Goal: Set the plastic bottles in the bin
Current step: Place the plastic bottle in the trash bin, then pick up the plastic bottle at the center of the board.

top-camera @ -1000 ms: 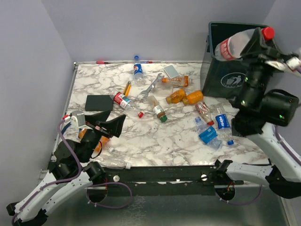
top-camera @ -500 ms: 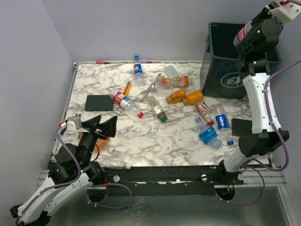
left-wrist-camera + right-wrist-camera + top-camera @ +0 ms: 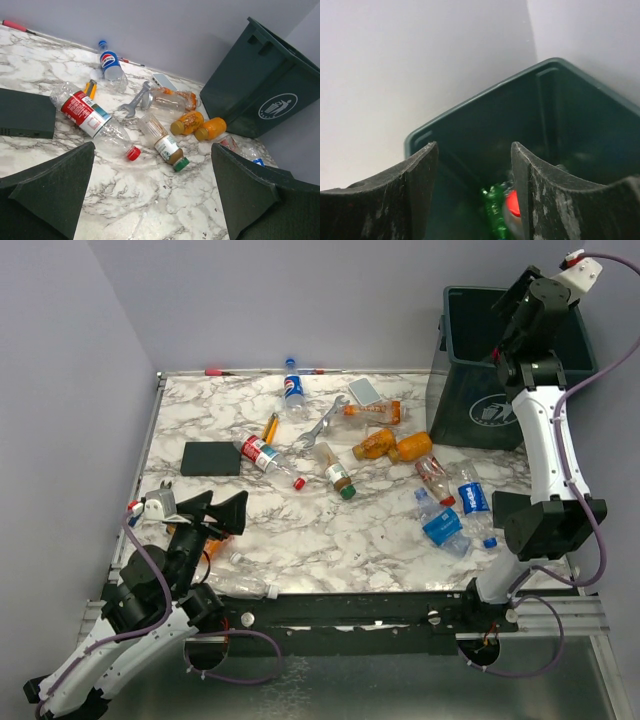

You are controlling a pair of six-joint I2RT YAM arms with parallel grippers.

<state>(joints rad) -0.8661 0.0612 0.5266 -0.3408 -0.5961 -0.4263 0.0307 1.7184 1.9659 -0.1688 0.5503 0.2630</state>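
Observation:
Several plastic bottles lie scattered on the marble table: a red-labelled one, a Pepsi one, a brown one with a green cap, two orange ones and blue-labelled ones. The dark green bin stands at the far right. High over its opening my right gripper is open and holds nothing. In the right wrist view the right gripper looks into the bin, where a green bottle and a red cap show. My left gripper hangs open over the near left of the table.
A silver wrench, a yellow-handled tool and a black box lie among the bottles. A clear bottle rests by the front edge. Walls close in on the left and at the back.
My right arm swung down over the bin and its jaws opened, letting go of the red-labelled bottle. The left arm sank slightly.

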